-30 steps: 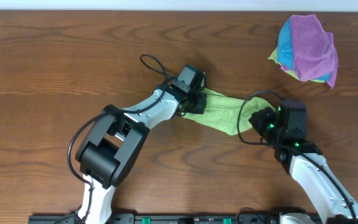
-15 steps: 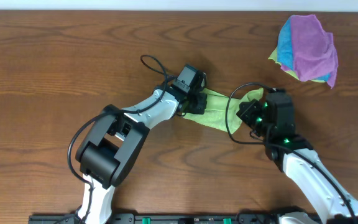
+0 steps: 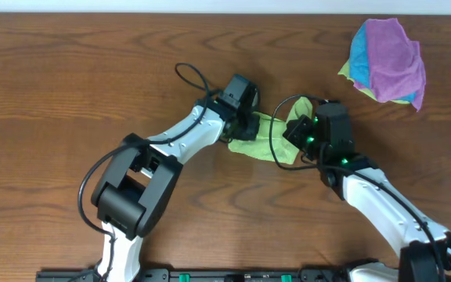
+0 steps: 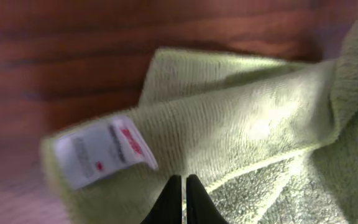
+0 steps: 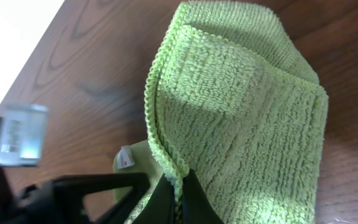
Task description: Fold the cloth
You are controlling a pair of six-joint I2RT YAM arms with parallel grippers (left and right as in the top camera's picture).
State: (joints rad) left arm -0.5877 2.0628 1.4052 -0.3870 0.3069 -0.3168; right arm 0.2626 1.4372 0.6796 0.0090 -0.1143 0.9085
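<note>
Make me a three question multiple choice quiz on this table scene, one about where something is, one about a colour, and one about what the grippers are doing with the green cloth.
1. Where on the table is the pile of cloths?
A. Far right corner
B. Near left edge
C. Under the left arm

2. What colour is the pile's top cloth?
A. Red
B. Purple
C. White

3. How do the left gripper and right gripper stand to the lime-green cloth?
A. Both open above it
B. Both shut on it
C. Only the left holds it

Answers:
1 A, the overhead view shows the pile at the far right.
2 B, purple lies over a blue cloth.
3 B, each wrist view shows the jaws closed on green fabric.
</note>
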